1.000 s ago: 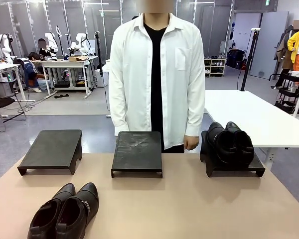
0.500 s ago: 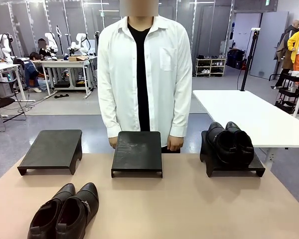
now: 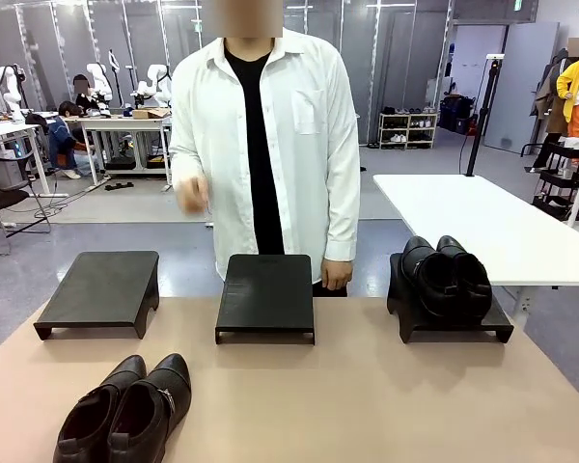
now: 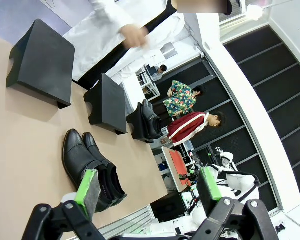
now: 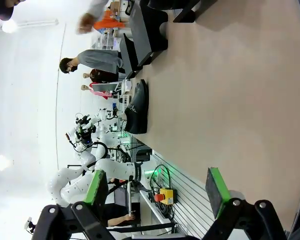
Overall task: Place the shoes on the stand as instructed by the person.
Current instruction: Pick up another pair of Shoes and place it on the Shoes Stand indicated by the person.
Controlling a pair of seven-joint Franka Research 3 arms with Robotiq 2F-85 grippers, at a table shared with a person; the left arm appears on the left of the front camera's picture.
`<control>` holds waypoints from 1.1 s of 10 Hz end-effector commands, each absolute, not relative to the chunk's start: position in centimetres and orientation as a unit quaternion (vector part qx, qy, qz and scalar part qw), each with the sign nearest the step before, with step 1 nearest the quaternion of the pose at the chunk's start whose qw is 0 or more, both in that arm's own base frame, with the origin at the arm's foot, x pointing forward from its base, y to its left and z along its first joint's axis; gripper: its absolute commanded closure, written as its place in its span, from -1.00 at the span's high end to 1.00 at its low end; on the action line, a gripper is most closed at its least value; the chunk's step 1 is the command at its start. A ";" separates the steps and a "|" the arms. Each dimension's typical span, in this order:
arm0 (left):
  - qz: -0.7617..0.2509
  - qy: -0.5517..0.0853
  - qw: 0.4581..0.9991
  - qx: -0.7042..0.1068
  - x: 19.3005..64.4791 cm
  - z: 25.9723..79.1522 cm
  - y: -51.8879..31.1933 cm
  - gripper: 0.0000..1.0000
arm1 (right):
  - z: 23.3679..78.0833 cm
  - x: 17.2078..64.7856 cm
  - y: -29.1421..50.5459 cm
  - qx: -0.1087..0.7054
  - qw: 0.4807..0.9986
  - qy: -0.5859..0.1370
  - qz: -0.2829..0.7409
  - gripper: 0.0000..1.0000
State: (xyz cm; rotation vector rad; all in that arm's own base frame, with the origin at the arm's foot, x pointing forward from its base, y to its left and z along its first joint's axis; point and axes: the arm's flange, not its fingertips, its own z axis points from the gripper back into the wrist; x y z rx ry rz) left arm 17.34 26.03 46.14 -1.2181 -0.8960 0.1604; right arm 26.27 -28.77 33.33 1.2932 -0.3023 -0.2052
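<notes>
One pair of dark glossy buckled shoes (image 3: 127,410) lies on the table near the front left, also seen as the pair (image 4: 88,164) and a side-on shoe (image 5: 136,107). The second pair (image 3: 445,274) sits on the right black stand (image 3: 502,328). The middle stand (image 3: 265,292) and left stand (image 3: 100,287) are bare. The person (image 3: 270,145) stands behind the middle stand with one hand (image 3: 193,197) raised and blurred, the other hand (image 3: 336,275) hanging. My left gripper (image 4: 148,186) hovers open short of the near pair. My right gripper (image 5: 156,187) hangs open over bare table.
The tan table (image 3: 367,405) has free room at its middle and right front. A white table (image 3: 482,227) stands behind on the right. Other tables, chairs and people are far off in the background.
The person has stepped towards picture left and lifted one hand from beside the middle stand to chest height. Shoes and stands have not moved.
</notes>
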 end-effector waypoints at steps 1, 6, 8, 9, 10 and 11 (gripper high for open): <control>0.063 -0.414 0.720 -0.553 17.5 46.2 26.3 1.00 | 33.6 25.9 -28.5 0.594 0.787 -0.141 -0.091 1.00; 0.063 -0.414 0.720 -0.553 17.5 46.2 26.3 1.00 | 33.6 25.9 -28.5 0.594 0.787 -0.141 -0.091 1.00; 0.063 -0.414 0.720 -0.553 17.5 46.2 26.3 1.00 | 33.6 25.9 -28.5 0.594 0.787 -0.141 -0.091 1.00; 0.063 -0.414 0.720 -0.553 17.5 46.2 26.3 1.00 | 33.6 25.9 -28.5 0.594 0.787 -0.141 -0.091 1.00; 0.063 -0.414 0.720 -0.553 17.5 46.2 26.3 1.00 | 33.6 25.9 -28.5 0.594 0.787 -0.141 -0.091 1.00; 0.073 -0.406 0.725 -0.552 17.3 46.1 26.0 1.00 | 33.6 25.9 -28.5 0.594 0.787 -0.141 -0.091 1.00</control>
